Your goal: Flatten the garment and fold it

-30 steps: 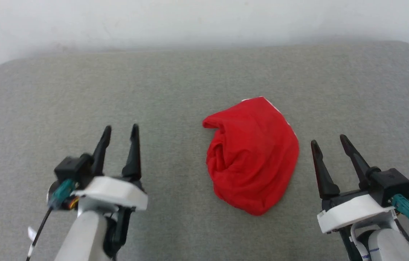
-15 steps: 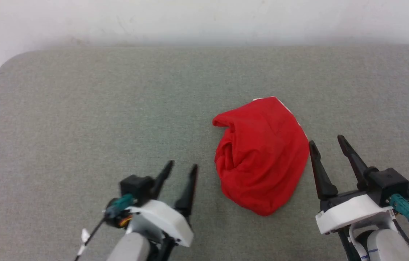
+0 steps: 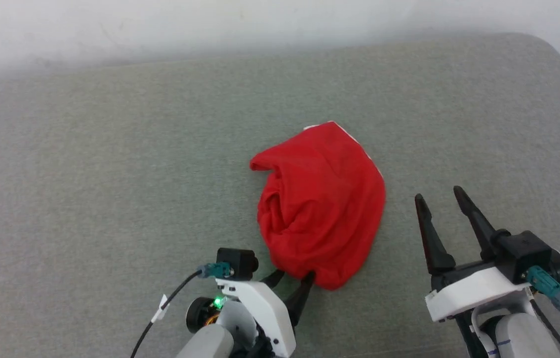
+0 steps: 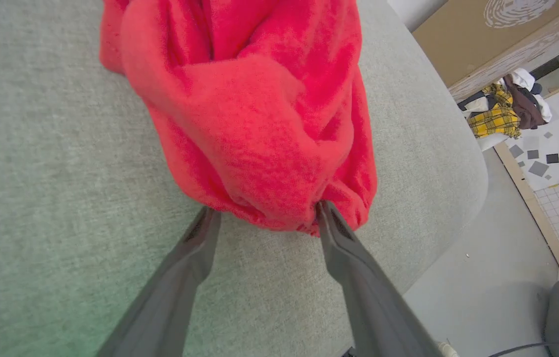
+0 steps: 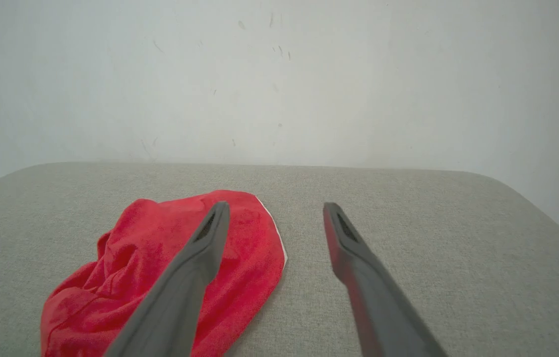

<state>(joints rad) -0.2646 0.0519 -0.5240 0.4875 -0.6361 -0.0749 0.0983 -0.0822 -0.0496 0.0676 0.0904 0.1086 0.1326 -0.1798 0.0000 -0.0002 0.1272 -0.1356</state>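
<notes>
The garment (image 3: 322, 204) lies in a crumpled heap a little right of the middle of the grey padded bench (image 3: 111, 174), bunched into a rounded lump with deep folds on its left side and a thin white stripe (image 3: 354, 141) along its far right edge. It looks thin, soft and very light. It should give no resistance to a lift, but it will sag, drape and drag its loose layers along rather than keep any shape, and the bench's cloth cover will likely cling to it a little. The left gripper (image 4: 265, 210) is down at the near end of the heap, its two fingers spread wide with the tips touching the fabric on either side of the lowest bulge, not yet pinching anything. The right gripper (image 3: 438, 195) hangs off to the right of the garment, apart from it, fingers spread and empty. In the left wrist view a puckered, gathered edge (image 4: 348, 218) shows just beside one fingertip. That firmer seam is probably the best place to grip, since a pinch on the smooth middle would likely catch several layers at once. For spreading it flat, I judge that two holds well apart along one edge, one per gripper, would work better than a single pinch. The white-striped side is within the right gripper's reach.
</notes>
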